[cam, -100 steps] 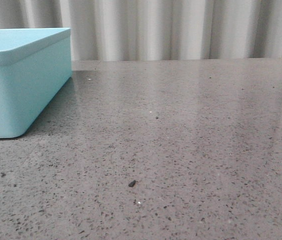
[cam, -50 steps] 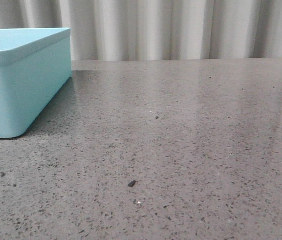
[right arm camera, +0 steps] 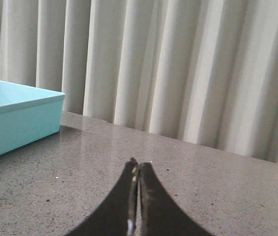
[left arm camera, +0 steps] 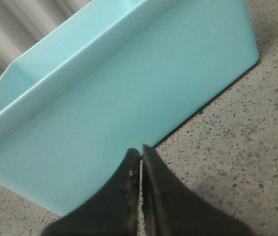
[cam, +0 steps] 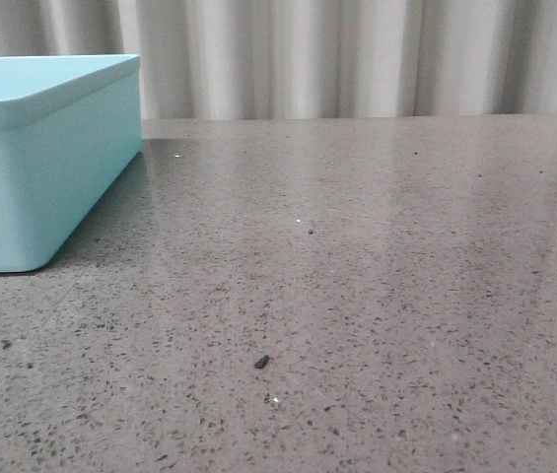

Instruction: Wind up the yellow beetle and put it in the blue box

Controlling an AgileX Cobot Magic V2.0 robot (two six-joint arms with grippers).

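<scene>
One blue box (cam: 32, 168) stands at the far left of the grey speckled table (cam: 377, 296) in the front view, its rounded near corner toward the middle and its thick rim catching light; no label or writing shows on its smooth walls. The left claw (left arm camera: 140, 169) hangs just in front of the box's long outer wall, low over the table, its two dark fingers pressed together and pinching nothing. A small dark speck (cam: 261, 362) lies on the table right of the box, where it lay a second ago; nothing in the front view has shifted. Bare table runs rightward to the pleated curtain (cam: 357, 59) along the far edge. The right claw (right arm camera: 137, 196) is likewise pressed together, empty. The yellow beetle shows in no view.
</scene>
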